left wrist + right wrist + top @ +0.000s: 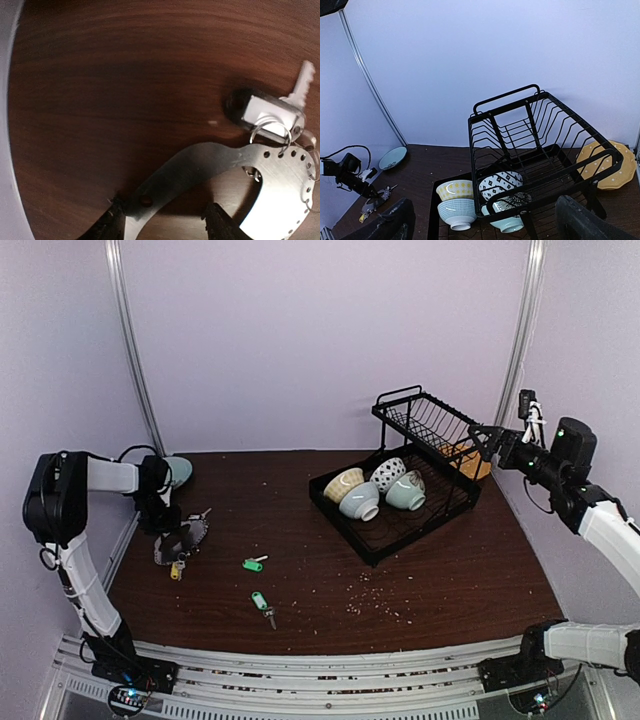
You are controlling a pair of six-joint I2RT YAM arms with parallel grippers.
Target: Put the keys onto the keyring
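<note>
L gripper (165,215) is low at the table's (400,590) left edge, fingers (112,222) partly apart and straddling one arm of the keyring (280,185). No clamp shows: there's a dark gap btw that arm and the right-hand finger. The keyring is a flat silver crescent plate w/ holes along its rim. It lies flat, wide end just beyond the fingertips. At that end, by small split rings, sit a silver key (303,84) and a black-and-silver fob (255,111). In top view a yellow key (176,570) lies just beside the keyring's near side. Further right, well apart from the gripper, a green key (254,563) lies loose, w/ a 2nd green key (262,602) nearer the arm bases. R gripper (482,437) hangs wide open, holding nothing, high by the dish rack (425,430), far from all keys.
</note>
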